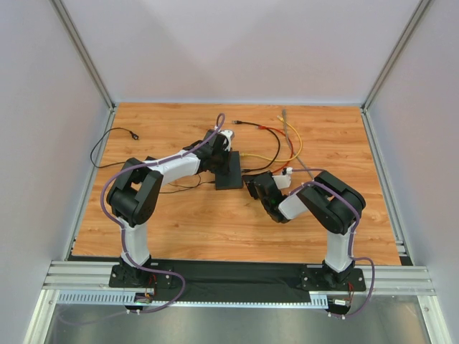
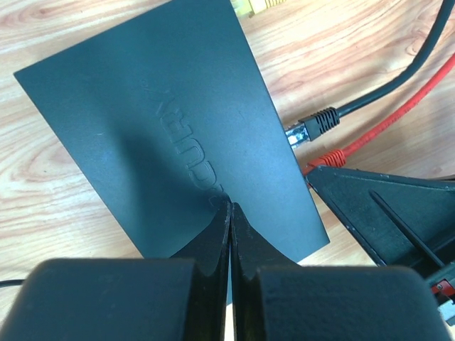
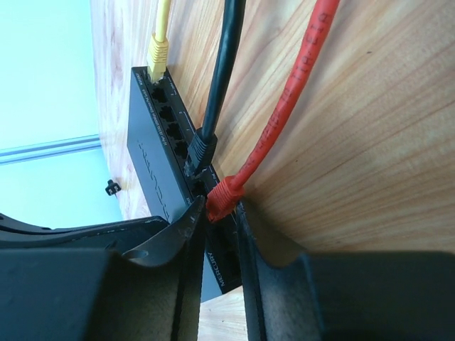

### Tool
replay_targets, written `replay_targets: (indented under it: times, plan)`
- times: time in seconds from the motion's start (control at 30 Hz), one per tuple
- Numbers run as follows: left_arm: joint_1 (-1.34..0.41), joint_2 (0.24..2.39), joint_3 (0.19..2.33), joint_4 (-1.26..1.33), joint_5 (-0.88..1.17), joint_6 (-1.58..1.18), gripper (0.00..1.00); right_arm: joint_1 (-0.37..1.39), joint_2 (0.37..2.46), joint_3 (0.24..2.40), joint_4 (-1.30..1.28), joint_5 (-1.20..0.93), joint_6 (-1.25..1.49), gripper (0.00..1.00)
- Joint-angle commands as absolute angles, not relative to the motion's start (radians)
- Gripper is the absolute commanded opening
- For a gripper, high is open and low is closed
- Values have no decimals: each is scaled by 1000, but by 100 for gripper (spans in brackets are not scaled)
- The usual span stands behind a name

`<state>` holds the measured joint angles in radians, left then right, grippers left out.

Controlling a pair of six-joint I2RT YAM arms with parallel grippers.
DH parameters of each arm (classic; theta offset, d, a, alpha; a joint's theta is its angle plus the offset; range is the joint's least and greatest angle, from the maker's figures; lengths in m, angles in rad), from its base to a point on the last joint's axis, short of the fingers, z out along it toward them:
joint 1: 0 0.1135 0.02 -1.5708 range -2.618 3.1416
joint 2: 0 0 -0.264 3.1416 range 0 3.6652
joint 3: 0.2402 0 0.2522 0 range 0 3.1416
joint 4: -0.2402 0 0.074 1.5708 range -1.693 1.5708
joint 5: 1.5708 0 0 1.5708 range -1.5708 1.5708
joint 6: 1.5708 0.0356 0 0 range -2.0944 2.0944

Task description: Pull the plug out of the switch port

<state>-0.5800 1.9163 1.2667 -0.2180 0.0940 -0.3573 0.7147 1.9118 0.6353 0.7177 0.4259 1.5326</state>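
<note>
The black switch [image 1: 229, 170] lies flat mid-table, its sockets facing right. Yellow, black and red cables are plugged into it. My left gripper [image 2: 231, 204] is shut and empty, its tips resting on the switch's top face [image 2: 156, 121]. In the right wrist view, my right gripper [image 3: 222, 208] is closed around the red plug [image 3: 227, 195], which sits in a port of the switch [image 3: 153, 156]. The black plug [image 3: 205, 149] and the yellow plug [image 3: 156, 53] sit in ports further along. The left wrist view shows the black plug [image 2: 316, 124] and the red plug [image 2: 328, 158] at the switch's right edge.
Red, yellow, black and grey cables [image 1: 283, 143] trail over the table behind the right arm. A thin black lead [image 1: 118, 132] with a small plug lies at the far left. Grey walls and aluminium posts enclose the table.
</note>
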Motion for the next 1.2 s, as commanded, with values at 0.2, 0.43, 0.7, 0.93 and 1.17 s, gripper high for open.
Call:
replay_targets:
  times: [0.2,0.43,0.7,0.93,1.17]
  plan:
    - [-580,1939,1319,-275,98,-347,0,718,1934,661,592,485,1476,2]
    - [-580,1988,1333,-299,68,-368,0,715,1890,644,549,581,1483,0]
    - [-580,2025,1353,-327,49,-383,0,681,1838,592,555,629,1497,0]
    - [-578,2057,1379,-359,20,-397,0,647,1821,568,535,633,1509,0]
    - [-575,2085,1407,-385,18,-402,0,646,1859,618,462,603,1542,0]
